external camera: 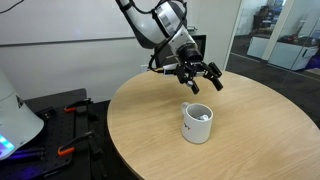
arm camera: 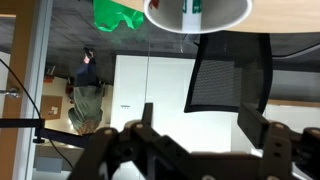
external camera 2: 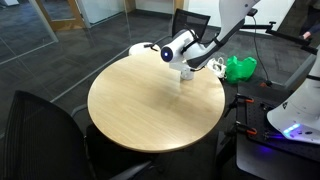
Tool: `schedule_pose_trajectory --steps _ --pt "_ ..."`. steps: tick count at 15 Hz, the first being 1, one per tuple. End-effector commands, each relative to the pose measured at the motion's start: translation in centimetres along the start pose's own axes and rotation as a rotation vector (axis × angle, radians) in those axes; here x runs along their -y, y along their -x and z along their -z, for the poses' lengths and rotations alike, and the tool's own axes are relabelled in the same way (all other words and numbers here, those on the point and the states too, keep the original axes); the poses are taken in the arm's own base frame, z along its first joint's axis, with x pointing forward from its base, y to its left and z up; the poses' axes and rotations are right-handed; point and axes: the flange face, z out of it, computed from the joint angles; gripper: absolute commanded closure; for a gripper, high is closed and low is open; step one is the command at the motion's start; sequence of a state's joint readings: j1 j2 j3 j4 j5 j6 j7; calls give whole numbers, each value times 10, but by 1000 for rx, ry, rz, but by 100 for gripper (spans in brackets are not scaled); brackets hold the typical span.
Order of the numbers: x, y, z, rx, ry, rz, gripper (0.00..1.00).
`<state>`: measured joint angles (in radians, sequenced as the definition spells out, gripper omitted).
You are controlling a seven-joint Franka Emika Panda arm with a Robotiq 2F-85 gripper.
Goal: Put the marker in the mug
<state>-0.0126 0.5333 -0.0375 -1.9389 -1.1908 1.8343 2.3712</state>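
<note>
In an exterior view the end effector [external camera: 203, 84] hangs above the mug [external camera: 197, 124] on the desk [external camera: 140, 120], fingers spread and empty. In an exterior view it [external camera 2: 190, 68] hovers near the desk's edge. In the wrist view the marker [arm camera: 196, 6] sits inside the mug.

arm [external camera: 150, 22]: showed as white, rounded links, glossy, with dark grey bands at the joints.
wrist joint [external camera 2: 178, 47]: appeared as a white cylinder with a dark round end cap.
gripper [external camera: 203, 84]: appeared black, broad-bodied, two-fingered.
fingers [arm camera: 265, 140]: looked dark and jointed, built of linked bars; blurred in the wrist view.
cable [external camera: 157, 63]: ran thin and black beside the last link.
</note>
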Motion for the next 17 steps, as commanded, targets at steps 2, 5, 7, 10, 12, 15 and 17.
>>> schedule_pose_trajectory --steps 2,5,7,10,12,15,17 --pt "-30 -48 25 -2 -2 -116 0" --pt "-45 -69 37 -15 -7 -159 0" --pt "-54 -79 44 -25 -10 -178 0" --pt "-44 -77 40 -25 -17 -155 0" --pt "-48 -80 43 -24 -20 -158 0" --pt "-50 -79 42 -24 -19 -160 0" --pt "-50 -79 42 -24 -19 -163 0"
